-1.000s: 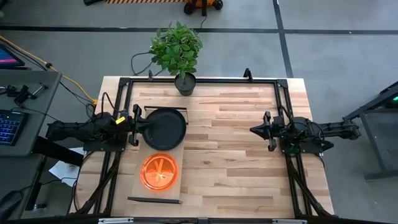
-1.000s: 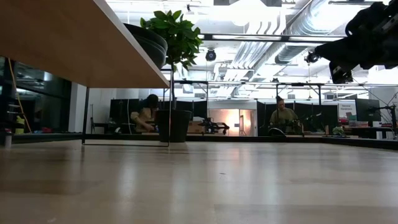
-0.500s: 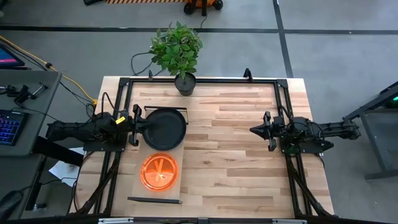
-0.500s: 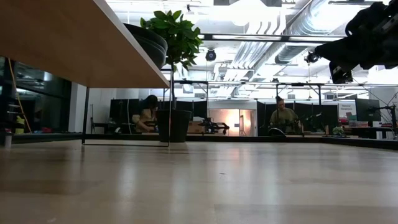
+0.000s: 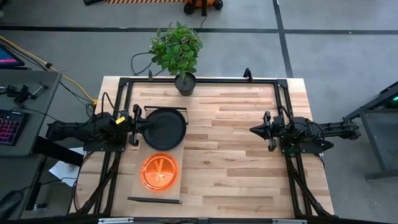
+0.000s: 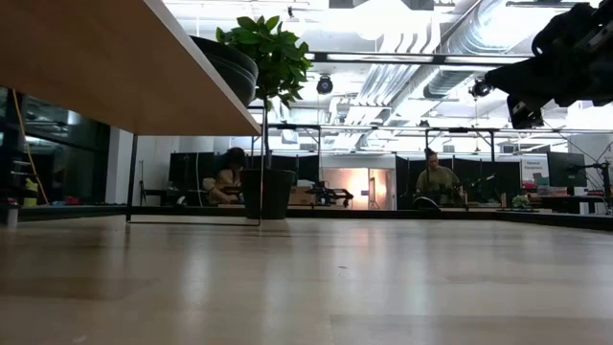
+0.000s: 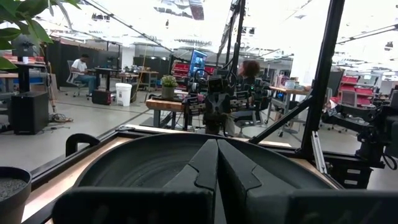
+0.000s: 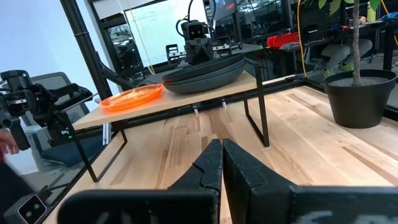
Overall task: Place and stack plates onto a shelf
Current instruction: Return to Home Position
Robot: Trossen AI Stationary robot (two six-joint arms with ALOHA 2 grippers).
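Observation:
The shelf stands on the table's left half, raised on black rails. A stack of dark plates sits on its far part and translucent orange plates on its near part; both also show in the right wrist view. My left gripper is shut, level, at the dark stack's left rim, its fingers pointing over the top plate. My right gripper is shut and empty, hovering above the table's right half and pointing at the shelf. My left gripper's shut fingers lie level over the left rim of the top dark plate, coming from the table's left side. I cannot tell whether they touch the plate.
A potted plant stands at the table's far edge, just behind the shelf. A black frame runs around the tabletop. Bare wood lies between the shelf and my right arm. People sit in the room beyond.

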